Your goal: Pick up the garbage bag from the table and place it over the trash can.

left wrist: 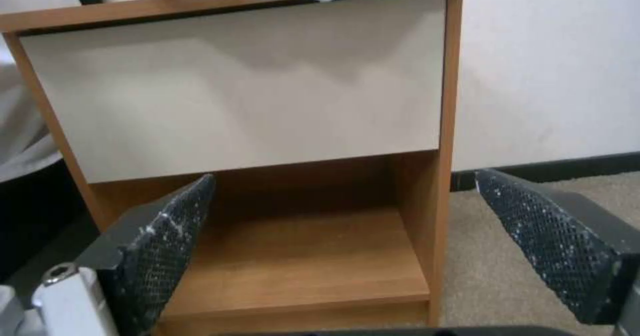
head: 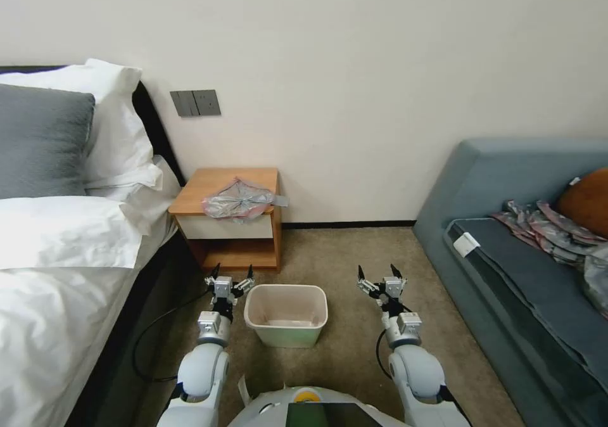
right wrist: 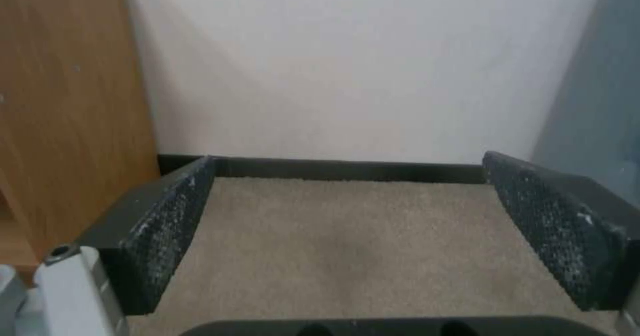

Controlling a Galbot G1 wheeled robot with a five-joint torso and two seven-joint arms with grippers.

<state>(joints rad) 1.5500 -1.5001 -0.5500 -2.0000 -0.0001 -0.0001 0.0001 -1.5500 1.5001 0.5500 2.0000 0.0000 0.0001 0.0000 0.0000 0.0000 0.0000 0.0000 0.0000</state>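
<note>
Crumpled grey garbage bag [head: 238,199] on table [head: 197,194], trash can [head: 286,315] apparently empty

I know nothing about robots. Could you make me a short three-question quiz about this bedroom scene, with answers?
1. True or false: the garbage bag lies on the nightstand.
2. What stands on the carpet between the two arms? A) pillow B) trash can C) sofa
3. How do the jaws of the left gripper and right gripper stand?

Key
1. True; its front edge hangs slightly over the white drawer front.
2. B, the cream-white trash can, unlined.
3. Both open, holding nothing, low above the carpet.
</note>
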